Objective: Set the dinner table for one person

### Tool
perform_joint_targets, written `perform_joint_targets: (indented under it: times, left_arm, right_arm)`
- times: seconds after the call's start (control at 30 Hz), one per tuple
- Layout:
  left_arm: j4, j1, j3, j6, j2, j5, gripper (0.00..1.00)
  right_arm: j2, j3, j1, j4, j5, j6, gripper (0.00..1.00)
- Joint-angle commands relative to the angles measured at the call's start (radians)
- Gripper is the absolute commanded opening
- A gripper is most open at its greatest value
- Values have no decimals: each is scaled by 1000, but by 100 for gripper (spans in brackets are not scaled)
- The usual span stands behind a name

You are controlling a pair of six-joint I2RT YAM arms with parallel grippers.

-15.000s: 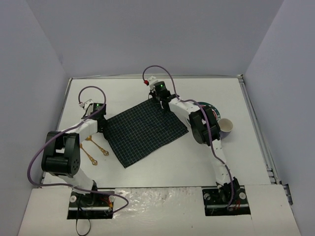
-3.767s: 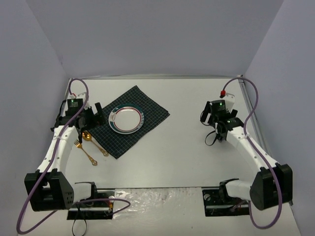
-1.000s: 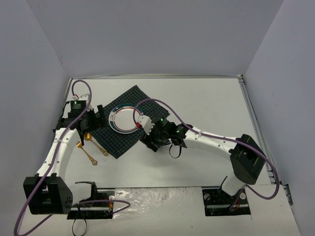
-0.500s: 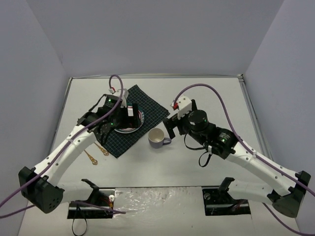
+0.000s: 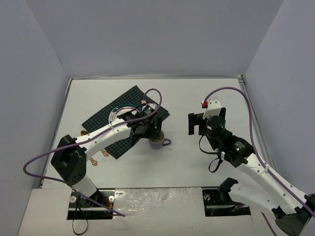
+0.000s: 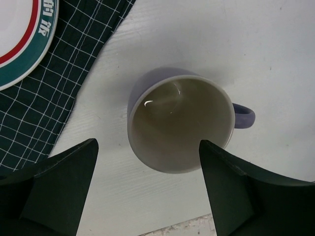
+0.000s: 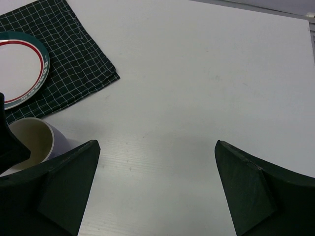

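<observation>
Grippers of 2 arms are pictured above the dinner table (image 5: 206,93), whose white top lies beneath both of them. The left gripper (image 6: 147,182) is held wide open directly over a lavender mug (image 6: 179,123). 1 finger (image 6: 54,187) is seen on each side of the cup, and neither is seen to touch it. The mug is stood upright on the bare tabletop, and its cream inside is shown empty. Its handle is turned toward the finger on the right of the wrist view. A dark green checked cloth (image 6: 59,88) is spread just beside the mug, ahead of and to the left of that gripper. On the cloth, a white plate (image 6: 19,34) with a red ring and a teal rim is laid.

The right gripper (image 7: 155,187) is likewise spread open, with nothing between its fingers and only bare tabletop below. From it, the mug is seen well off past the left finger, and the cloth and plate lie ahead on that same side.
</observation>
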Motion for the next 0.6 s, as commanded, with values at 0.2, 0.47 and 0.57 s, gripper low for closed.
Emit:
perform_joint_targets:
  times: [0.2,0.47,0.57]
  left_arm:
    - [9,10,57,-13,10,-64,55]
    - [8,25,60,-10,42,-59,37]
    - [8,27,62,-12,61,-53,32]
  right_arm:
    - [-15,-22,-8,49,45,6,100]
    - [-10,-32,-8,50,51,4,100]
    - [-15,-40,-7,50,49,5,100]
